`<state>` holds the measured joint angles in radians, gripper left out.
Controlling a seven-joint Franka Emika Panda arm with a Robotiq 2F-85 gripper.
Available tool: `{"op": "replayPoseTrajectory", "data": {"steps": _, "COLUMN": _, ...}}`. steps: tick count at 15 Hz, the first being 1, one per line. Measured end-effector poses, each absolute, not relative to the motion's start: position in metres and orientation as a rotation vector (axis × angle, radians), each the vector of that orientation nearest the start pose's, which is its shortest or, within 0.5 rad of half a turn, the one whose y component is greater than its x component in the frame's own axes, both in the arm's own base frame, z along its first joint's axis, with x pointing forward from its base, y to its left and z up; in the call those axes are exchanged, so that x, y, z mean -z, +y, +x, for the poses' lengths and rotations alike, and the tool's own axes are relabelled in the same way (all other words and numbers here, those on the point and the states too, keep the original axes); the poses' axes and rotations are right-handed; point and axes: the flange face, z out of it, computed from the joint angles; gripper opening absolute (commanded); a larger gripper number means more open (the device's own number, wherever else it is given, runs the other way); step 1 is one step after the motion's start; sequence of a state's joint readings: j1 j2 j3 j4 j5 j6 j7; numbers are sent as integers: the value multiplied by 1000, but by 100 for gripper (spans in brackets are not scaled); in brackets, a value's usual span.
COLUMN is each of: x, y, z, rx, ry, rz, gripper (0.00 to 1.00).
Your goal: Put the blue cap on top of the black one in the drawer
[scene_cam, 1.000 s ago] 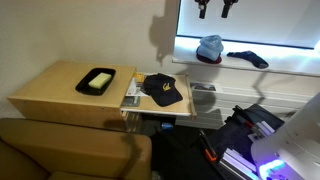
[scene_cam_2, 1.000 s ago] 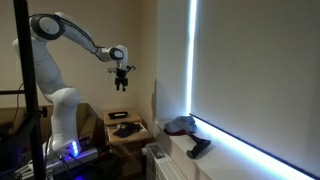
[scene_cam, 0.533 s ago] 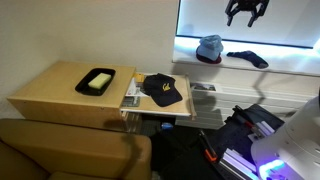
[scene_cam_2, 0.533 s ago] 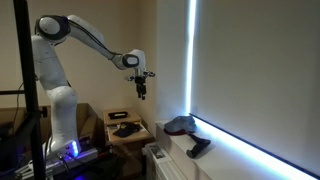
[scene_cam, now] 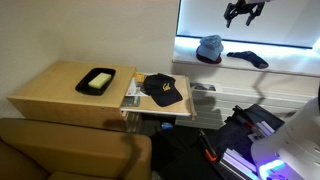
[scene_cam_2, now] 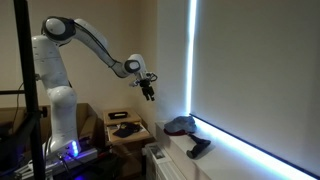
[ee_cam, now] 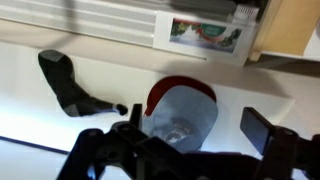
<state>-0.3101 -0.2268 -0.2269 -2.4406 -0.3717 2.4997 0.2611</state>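
Note:
The blue cap (scene_cam: 210,47) lies on the bright window sill, and it also shows in an exterior view (scene_cam_2: 180,125). In the wrist view the blue cap (ee_cam: 185,115) lies right below the camera, with a red brim showing. The black one (scene_cam: 162,90), with a yellow emblem, lies in the open pale-wood drawer (scene_cam: 158,114), which also shows in an exterior view (scene_cam_2: 125,130). My gripper (scene_cam: 245,10) hangs open and empty in the air above the sill, up and to the right of the blue cap. It also shows in an exterior view (scene_cam_2: 148,88) and in the wrist view (ee_cam: 197,122).
A dark sock (scene_cam: 247,58) lies on the sill beside the blue cap, seen also in the wrist view (ee_cam: 70,80). A black tray (scene_cam: 97,81) with pale contents sits on the wooden cabinet top (scene_cam: 50,90). A sofa back (scene_cam: 70,145) is in front.
The arm has swung from the room side toward the window. The gripper now sits lower and nearer the sill, above the cap and sock. The caps have not moved.

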Motion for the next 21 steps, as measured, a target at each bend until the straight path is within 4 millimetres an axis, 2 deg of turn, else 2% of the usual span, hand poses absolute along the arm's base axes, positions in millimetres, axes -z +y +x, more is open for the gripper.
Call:
{"op": "replayPoseTrajectory", "data": {"steps": 2, "x": -399, "y": -271, "z": 422, "rx": 605, "ry": 979, "rz": -3219, "gripper": 100}}
{"op": "replayPoseTrajectory", "data": {"steps": 4, "x": -376, "y": -298, "z": 428, "rx": 740, "ry": 1125, "rz": -3145, "gripper": 100}}
{"op": "replayPoseTrajectory", "data": {"steps": 6, "x": -347, "y": -324, "z": 436, "rx": 720, "ry": 1320, "rz": -3054, "gripper": 100}}
{"op": "replayPoseTrajectory", "data": {"steps": 8, "x": -327, "y": -337, "z": 449, "rx": 649, "ry": 1450, "rz": -2963, "gripper": 100}}
{"op": "replayPoseTrajectory", "data": {"steps": 10, "x": -322, "y": -339, "z": 458, "rx": 638, "ry": 1469, "rz": -2946, "gripper": 100}}
{"op": "replayPoseTrajectory", "data": {"steps": 13, "x": -322, "y": -337, "z": 459, "rx": 628, "ry": 1450, "rz": -2941, "gripper": 100}}
{"op": "replayPoseTrajectory", "data": {"steps": 15, "x": -312, "y": -318, "z": 467, "rx": 599, "ry": 1323, "rz": -2920, "gripper": 100}}
{"op": "replayPoseTrajectory", "data": {"steps": 17, "x": -305, "y": -292, "z": 487, "rx": 594, "ry": 1258, "rz": -2830, "gripper": 100}}
{"op": "replayPoseTrajectory", "data": {"steps": 18, "x": -303, "y": -286, "z": 499, "rx": 607, "ry": 1237, "rz": -2785, "gripper": 100}}
{"op": "replayPoseTrajectory", "data": {"steps": 19, "x": -301, "y": -288, "z": 509, "rx": 628, "ry": 1226, "rz": -2759, "gripper": 100}}
{"op": "replayPoseTrajectory", "data": {"steps": 20, "x": -298, "y": -298, "z": 514, "rx": 644, "ry": 1225, "rz": -2754, "gripper": 100}}
{"op": "replayPoseTrajectory", "data": {"steps": 21, "x": -296, "y": -319, "z": 513, "rx": 661, "ry": 1249, "rz": -2759, "gripper": 100}}
